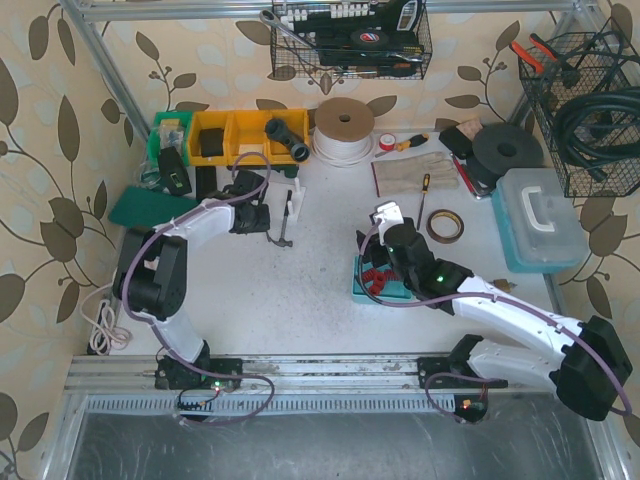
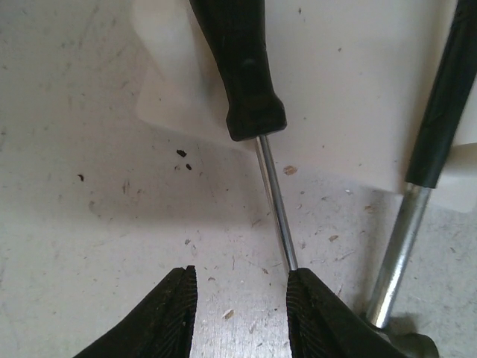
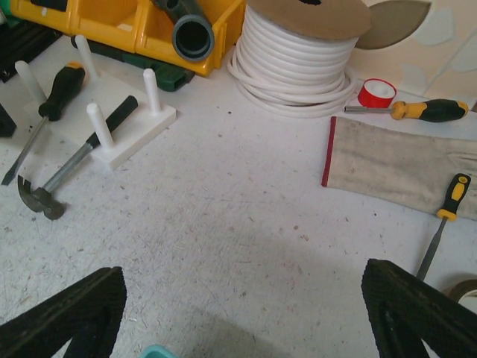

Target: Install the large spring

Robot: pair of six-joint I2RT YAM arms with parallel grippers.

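I cannot make out a large spring in any view. My left gripper (image 1: 262, 216) (image 2: 242, 280) is open low over the table beside the white peg rack (image 1: 292, 203) (image 2: 350, 97). A black-handled screwdriver (image 2: 240, 67) leans on the rack, and its shaft tip meets my right fingertip (image 2: 302, 287). A hammer (image 2: 406, 239) lies just to the right. My right gripper (image 1: 378, 240) (image 3: 242, 298) is wide open and empty above the far edge of a teal tray (image 1: 360, 290) holding red parts.
The right wrist view shows the peg rack (image 3: 127, 130), the hammer (image 3: 41, 195), a white cable spool (image 3: 298, 63), a glove (image 3: 402, 160), red tape (image 3: 376, 93) and two yellow-handled screwdrivers (image 3: 432, 110). Yellow bins (image 1: 235, 135), a tape roll (image 1: 445, 226) and a teal case (image 1: 540, 220) stand at the back and right.
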